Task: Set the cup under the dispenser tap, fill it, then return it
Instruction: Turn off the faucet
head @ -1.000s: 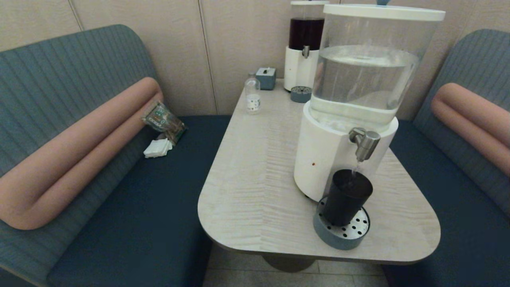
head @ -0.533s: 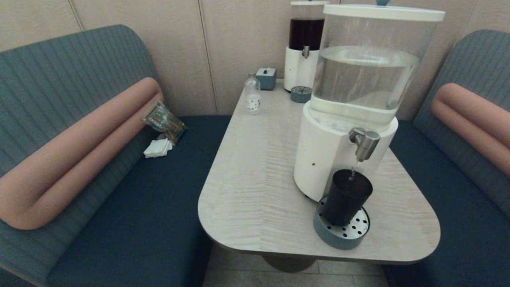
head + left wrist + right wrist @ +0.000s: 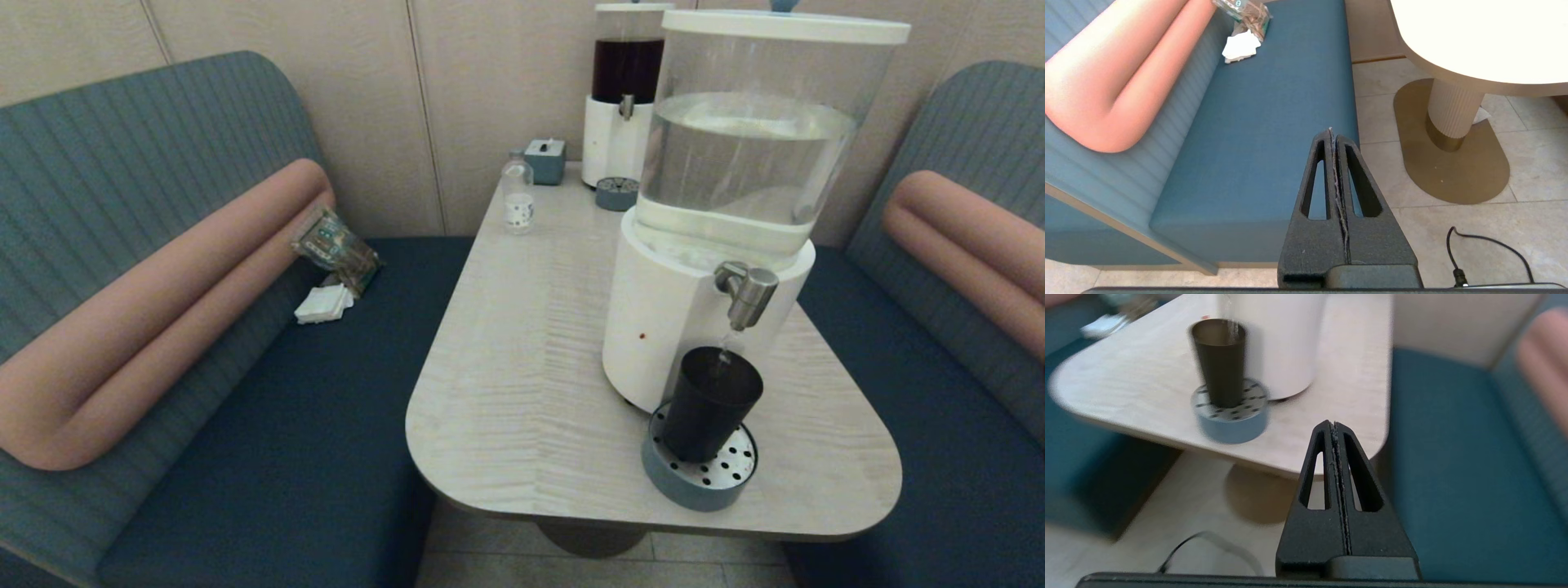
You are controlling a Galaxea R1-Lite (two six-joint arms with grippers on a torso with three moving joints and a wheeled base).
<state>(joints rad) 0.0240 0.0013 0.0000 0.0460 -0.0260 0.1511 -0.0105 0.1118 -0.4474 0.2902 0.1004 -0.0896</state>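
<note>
The cup (image 3: 709,404) stands upright on the round perforated drip tray (image 3: 699,482), directly under the dispenser tap (image 3: 747,292), with a thin thread of water running from the spout into its mouth. So the filling step looks to be in hand: the cup is placed, and nothing is holding it. How full it is cannot be read from here.

The tray sits at the worktop's (image 3: 522,392) near edge, about 5 o'clock from the middle of it, touching the foot of the big water dispenser (image 3: 661,327). Far off at 12 o'clock are a slimmer dark-liquid dispenser (image 3: 624,90) and a small clear bottle (image 3: 518,198).

Both arms are low and off the worktop. The right gripper (image 3: 1335,428) has its fingers pressed together, empty, hanging over the floor near the worktop's edge, the cup well beyond it. The left gripper (image 3: 1333,134) is likewise closed and empty, above the bench seat.

Next, I'd judge, the flow must stop; then the right gripper has to spread, reach the cup and carry it off level.
</note>
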